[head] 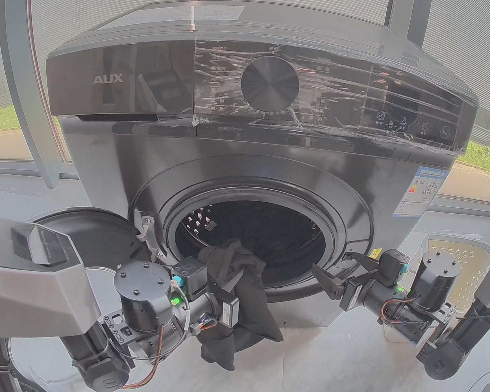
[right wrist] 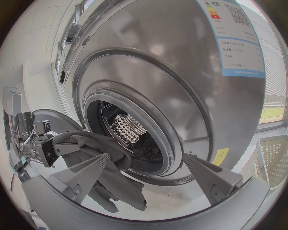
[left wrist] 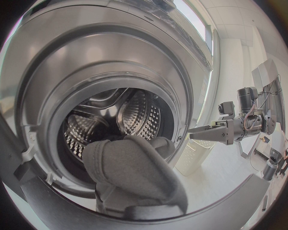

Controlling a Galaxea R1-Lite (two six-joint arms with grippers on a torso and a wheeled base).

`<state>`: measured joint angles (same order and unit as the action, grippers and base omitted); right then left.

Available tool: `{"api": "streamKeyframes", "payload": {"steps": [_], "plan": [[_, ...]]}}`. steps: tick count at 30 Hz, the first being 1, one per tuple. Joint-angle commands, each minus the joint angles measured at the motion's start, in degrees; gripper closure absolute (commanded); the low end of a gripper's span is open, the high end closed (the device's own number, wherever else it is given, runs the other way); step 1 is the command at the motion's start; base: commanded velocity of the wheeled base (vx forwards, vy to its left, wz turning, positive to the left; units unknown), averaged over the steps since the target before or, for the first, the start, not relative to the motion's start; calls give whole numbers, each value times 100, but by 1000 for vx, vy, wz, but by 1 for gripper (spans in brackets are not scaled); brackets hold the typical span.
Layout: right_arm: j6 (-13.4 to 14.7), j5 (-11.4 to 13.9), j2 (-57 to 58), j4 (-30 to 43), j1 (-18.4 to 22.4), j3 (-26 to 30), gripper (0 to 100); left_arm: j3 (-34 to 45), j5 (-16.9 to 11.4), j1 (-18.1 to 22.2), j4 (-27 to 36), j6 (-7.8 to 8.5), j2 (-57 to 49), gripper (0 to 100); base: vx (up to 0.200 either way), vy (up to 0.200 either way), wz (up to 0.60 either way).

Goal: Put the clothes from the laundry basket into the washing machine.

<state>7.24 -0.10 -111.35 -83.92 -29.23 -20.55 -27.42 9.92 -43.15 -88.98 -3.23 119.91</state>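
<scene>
washing machine (head: 118,154) front | blue-edged printed label (head: 421,192), right | yellow sticker (head: 375,253) below it | white logo (head: 108,79), upper left

dark garment (head: 249,305) hanging at drum mouth | washing machine (head: 271,156) door open

Dark garment (head: 250,302) draped right over the left tool's (right wrist: 75,143) fingertips, can't see them. Laundry basket (head: 473,256), half tucked behind the right arm, inside out of sight. Drum (head: 264,235) depths, perforated wall in sight, dark clothing lying there.
</scene>
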Motion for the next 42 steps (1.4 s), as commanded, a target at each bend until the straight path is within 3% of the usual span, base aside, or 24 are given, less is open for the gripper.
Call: {"api": "streamKeyframes", "payload": {"steps": [1,3,10,15,17,21,42], "plan": [[-3,1,43,-2,5,-1,0,-572,-175,-26,-14,209,481,100,0,0,0],[-3,1,52,-2,5,16,0,-853,-210,-35,-5,262,692,100,0,0,0],[-12,1,96,-2,-3,51,0,-2330,-377,44,30,103,1711,100,0,0,0],[-12,1,87,-2,-3,60,0,-3463,-263,106,188,-327,2450,100,0,0,0],[-12,1,78,7,-12,87,0,-3833,-78,149,293,-380,2626,100,0,0,0],[-3,1,43,7,-118,139,0,-4457,159,255,715,-406,2793,100,0,0,0],[14,1,26,7,-250,148,0,-7726,265,870,2737,-459,3918,100,0,0,0]]}}
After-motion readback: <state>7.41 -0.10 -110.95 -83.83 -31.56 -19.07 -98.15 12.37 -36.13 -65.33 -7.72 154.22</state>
